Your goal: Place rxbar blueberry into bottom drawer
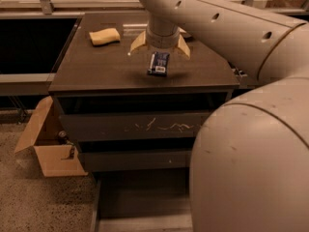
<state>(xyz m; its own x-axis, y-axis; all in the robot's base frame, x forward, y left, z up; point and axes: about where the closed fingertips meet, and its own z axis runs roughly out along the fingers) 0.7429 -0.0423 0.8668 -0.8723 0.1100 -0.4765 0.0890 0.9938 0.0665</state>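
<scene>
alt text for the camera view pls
The robot arm's tool is low over the dark cabinet top, directly at the rxbar blueberry. A yellow sponge lies at the top's rear left, and the bottom drawer stands pulled open below.
</scene>
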